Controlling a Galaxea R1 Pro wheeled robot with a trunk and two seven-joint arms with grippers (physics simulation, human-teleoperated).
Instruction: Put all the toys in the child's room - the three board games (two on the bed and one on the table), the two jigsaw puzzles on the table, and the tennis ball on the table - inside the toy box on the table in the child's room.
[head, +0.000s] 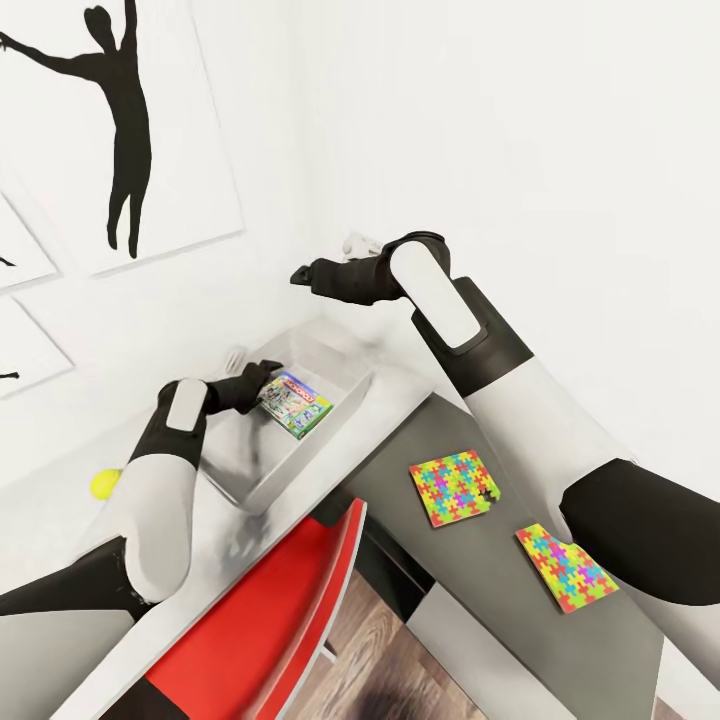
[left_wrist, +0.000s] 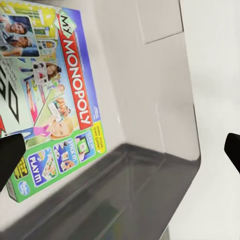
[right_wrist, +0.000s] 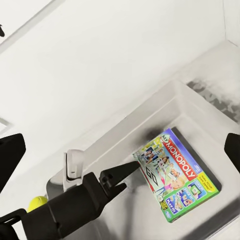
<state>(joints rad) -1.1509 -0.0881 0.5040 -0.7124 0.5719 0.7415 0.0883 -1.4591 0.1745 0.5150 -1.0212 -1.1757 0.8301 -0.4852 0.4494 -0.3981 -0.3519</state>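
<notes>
The grey toy box (head: 245, 488) stands on the pale table (head: 70, 520) by the wall. A white-and-green Monopoly board game (head: 296, 404) rests inside it, face up, also visible in the left wrist view (left_wrist: 55, 100) and the right wrist view (right_wrist: 175, 175). My left gripper (head: 268, 372) hangs open just at the game's near edge, its fingers apart and holding nothing. My right gripper (head: 303, 273) is open above the box's far end. The tennis ball (head: 102, 485) lies on the table behind my left arm. Two jigsaw puzzles (head: 455, 487) (head: 565, 567) lie flat on the darker grey top to the right.
A red chair (head: 290, 610) is pushed in under the table's front edge, below the toy box. White walls with black silhouette pictures (head: 125, 120) close off the back and left. Wooden floor (head: 400, 660) shows beneath.
</notes>
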